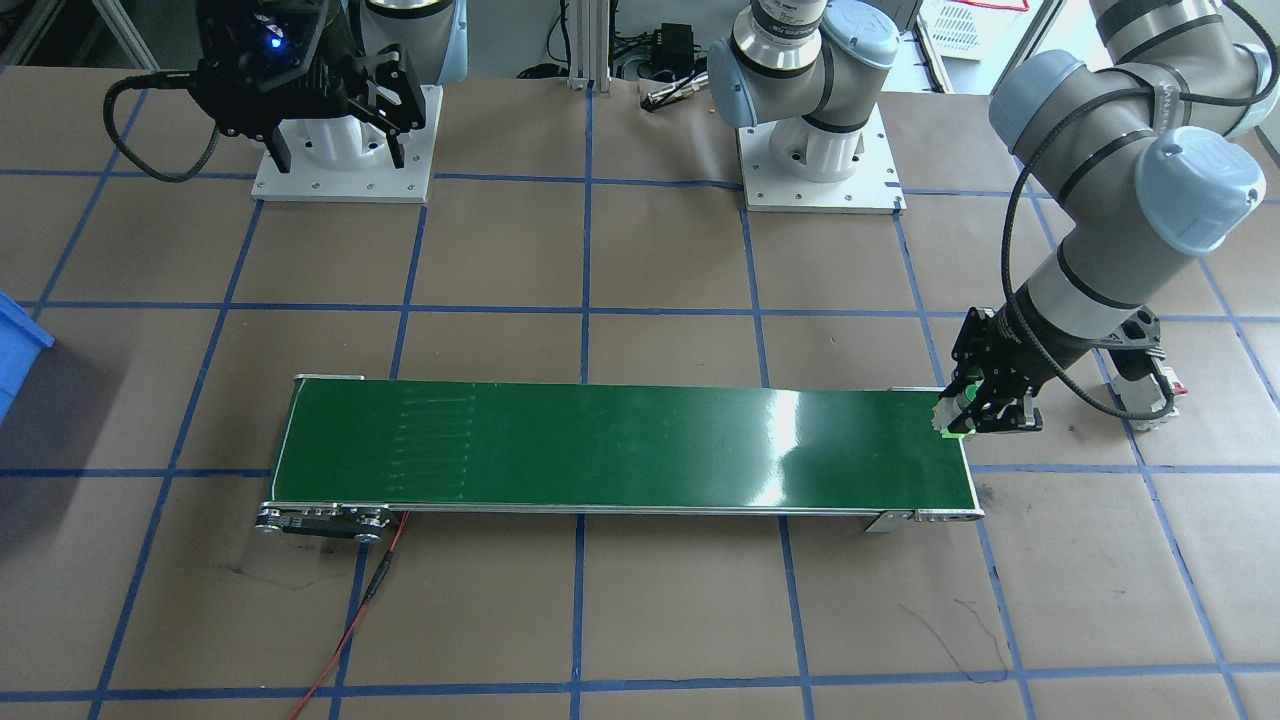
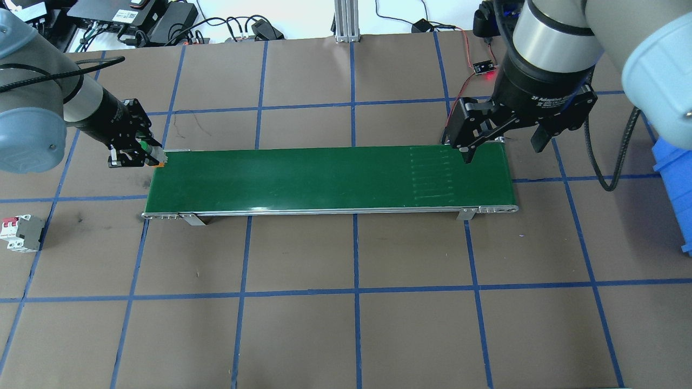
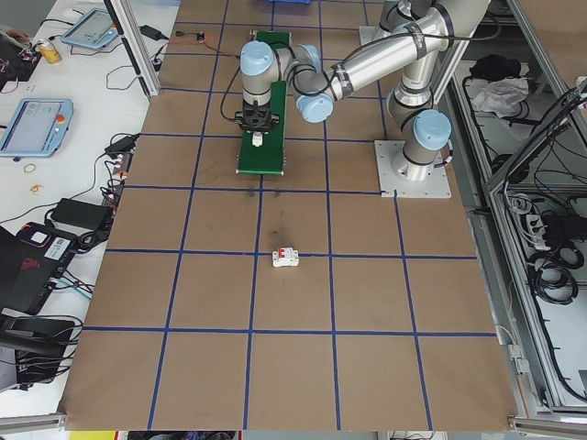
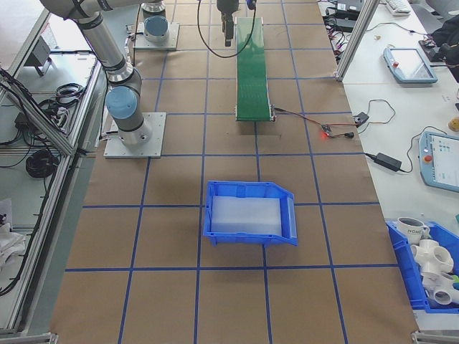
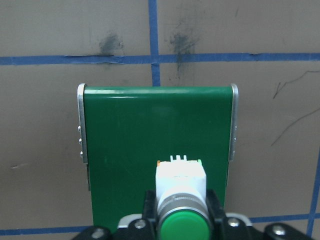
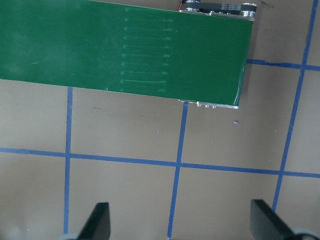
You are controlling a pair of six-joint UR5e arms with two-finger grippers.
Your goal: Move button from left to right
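One button [image 5: 181,186], in left hand [image 5: 181,210]

Button [image 5: 180,200] cut off by lower picture edge in left wrist view; blue bin [image 2: 672,186] cropped at right edge overhead; circuit breaker [image 1: 1155,395] half hidden behind left arm.

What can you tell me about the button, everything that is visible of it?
The button has a round glossy green cap, a silvery metal collar and a whitish blocky body with small prongs at its far end. It is upright, held in the left gripper, whose fingers clamp its sides. It hangs over the end of the green conveyor belt on the robot's left.
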